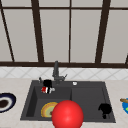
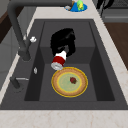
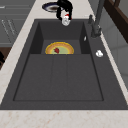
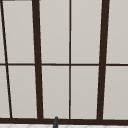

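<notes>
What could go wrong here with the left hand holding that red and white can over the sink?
The left hand grips the red and white can on its side, above the yellow plate in the dark sink basin. If the grip slips, the can could drop onto the plate. Anything inside might spill out. The tall dark faucet stands close behind, so a lift might knock it.

Sink: dark grey matt basin (image 2: pixel 100 62), smooth.
Counter: pale speckled stone-look worktop (image 2: pixel 62 118) around the sink.
Tap: dark matt metal faucet (image 1: pixel 56 71) behind the sink.
Ball: glossy red sphere (image 1: pixel 67 114) close to the front camera.
</notes>
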Available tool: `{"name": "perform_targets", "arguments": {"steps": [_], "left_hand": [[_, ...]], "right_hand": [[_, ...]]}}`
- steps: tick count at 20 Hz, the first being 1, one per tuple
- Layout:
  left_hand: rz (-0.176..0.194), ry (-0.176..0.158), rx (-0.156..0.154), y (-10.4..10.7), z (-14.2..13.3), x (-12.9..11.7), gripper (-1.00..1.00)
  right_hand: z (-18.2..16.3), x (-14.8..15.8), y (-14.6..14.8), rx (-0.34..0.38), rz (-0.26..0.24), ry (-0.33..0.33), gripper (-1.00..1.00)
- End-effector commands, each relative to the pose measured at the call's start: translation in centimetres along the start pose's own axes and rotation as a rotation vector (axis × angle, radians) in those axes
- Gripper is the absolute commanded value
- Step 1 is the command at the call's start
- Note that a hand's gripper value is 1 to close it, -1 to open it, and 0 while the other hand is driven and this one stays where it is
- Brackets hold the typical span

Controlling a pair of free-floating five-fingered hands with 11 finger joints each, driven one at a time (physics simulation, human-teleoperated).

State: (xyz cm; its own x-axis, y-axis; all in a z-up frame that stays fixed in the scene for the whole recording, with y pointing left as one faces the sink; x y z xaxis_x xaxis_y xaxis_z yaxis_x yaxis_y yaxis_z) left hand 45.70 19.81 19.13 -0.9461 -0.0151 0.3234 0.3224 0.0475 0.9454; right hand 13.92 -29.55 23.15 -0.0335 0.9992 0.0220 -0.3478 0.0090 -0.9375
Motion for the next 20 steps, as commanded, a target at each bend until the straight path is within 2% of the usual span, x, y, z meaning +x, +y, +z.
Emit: {"name": "perform_targets", "arguments": {"steps": [1, 13, 20], "left_hand": [[0.0, -0.006, 0.007, 1.8, 2.7, 1.7, 1.0], [-0.004, -0.006, 0.013, 5.6, 11.2, 7.0, 1.0], [-0.002, -0.007, 0.014, 7.2, 16.7, 7.8, 1.0]], "right_hand": [[0.0, 0.0, 0.0, 0.0, 0.0, 0.0, 0.0], [0.0, 0.0, 0.0, 0.0, 0.0, 0.0, 0.0], [0.0, 0.0, 0.0, 0.0, 0.0, 0.0, 0.0]]}}
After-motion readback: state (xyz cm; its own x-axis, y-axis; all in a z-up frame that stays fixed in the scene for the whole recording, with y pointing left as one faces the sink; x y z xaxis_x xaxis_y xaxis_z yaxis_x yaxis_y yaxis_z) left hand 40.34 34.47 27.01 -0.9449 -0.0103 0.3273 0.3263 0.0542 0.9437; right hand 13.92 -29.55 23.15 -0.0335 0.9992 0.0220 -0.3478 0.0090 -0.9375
